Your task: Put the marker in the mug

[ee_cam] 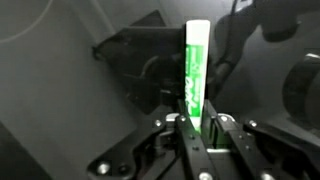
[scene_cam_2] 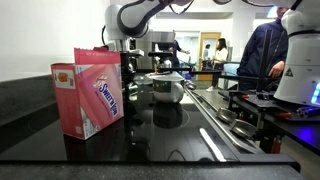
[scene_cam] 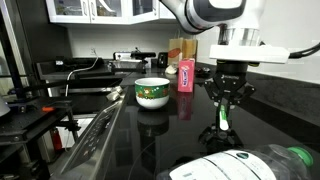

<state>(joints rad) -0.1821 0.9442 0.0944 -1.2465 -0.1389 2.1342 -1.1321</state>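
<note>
My gripper [scene_cam: 227,98] is shut on the marker [scene_cam: 224,117], a thin white stick with green print, and holds it upright just above the dark glossy counter. In the wrist view the marker [ee_cam: 195,65] stands up between the two black fingers [ee_cam: 197,125]. The mug [scene_cam: 152,94], squat and white with a green band, sits on the counter well apart from the gripper, toward the image left. It also shows in an exterior view [scene_cam_2: 168,88], behind the pink carton. The mug's inside looks empty.
A tall pink carton [scene_cam: 185,75] stands behind and between mug and gripper; it fills the foreground in an exterior view [scene_cam_2: 90,92]. A big white-labelled clear bottle with a green cap [scene_cam: 262,163] lies in the near right foreground. A person [scene_cam_2: 262,55] stands at the far side.
</note>
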